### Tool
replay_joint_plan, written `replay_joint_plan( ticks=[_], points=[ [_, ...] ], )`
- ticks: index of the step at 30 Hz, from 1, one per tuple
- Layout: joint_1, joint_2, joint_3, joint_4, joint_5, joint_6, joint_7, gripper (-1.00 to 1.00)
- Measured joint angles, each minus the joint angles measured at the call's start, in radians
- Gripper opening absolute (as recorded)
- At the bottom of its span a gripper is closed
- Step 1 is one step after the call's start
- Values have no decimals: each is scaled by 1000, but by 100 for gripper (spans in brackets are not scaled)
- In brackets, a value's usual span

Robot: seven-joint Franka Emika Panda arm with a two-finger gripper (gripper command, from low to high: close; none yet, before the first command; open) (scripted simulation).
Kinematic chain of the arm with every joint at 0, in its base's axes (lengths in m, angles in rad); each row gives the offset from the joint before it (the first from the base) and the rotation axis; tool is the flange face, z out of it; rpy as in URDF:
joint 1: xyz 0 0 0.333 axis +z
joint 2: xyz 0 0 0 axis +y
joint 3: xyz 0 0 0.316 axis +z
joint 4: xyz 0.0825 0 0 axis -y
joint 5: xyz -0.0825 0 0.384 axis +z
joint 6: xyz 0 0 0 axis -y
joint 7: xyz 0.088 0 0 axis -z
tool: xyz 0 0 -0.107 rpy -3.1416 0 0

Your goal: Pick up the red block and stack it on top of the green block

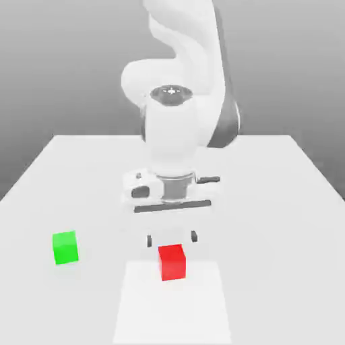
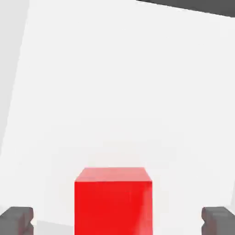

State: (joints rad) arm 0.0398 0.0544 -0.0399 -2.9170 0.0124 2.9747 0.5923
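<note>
No legible text or markings.

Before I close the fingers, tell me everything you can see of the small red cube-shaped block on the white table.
The small red cube-shaped block is a plain, uniformly red cube with crisp edges and a matte, plastic-looking surface. It sits flat and upright on the white table, at the far edge of a slightly brighter patch. Nothing touches it but the table. The open two-finger gripper hangs just behind and above it; in the hand view the block lies between the dark fingertips, clear of both. It stands well apart from the green cube.
</note>
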Motion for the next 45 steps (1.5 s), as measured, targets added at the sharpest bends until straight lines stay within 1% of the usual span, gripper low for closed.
replay_joint_plan(
  ticks=[2, 3, 10, 18, 21, 34, 36, 38, 41, 42, 45],
  points=[
    [-14, 76, 17, 8, 15, 65, -12, 0],
    [-20, 109, 24, 13, 18, 93, -15, -100],
    [-25, 115, 28, 13, 15, 98, -12, -100],
    [-32, -144, 20, -22, -18, -125, 9, -100],
    [-88, -179, -33, -13, -41, -169, -24, -100],
    [-404, -243, -320, 59, -160, -299, -210, -100],
    [-414, -205, -345, 65, -144, -267, -240, -100],
    [-400, -138, -358, 68, -95, -205, -279, -100],
    [-397, -24, -329, 73, 38, -104, -373, -100],
    [-404, 4, -311, 75, 78, -79, -402, 100],
    [-403, 4, -311, 75, 78, -79, -402, 100]
  ],
)
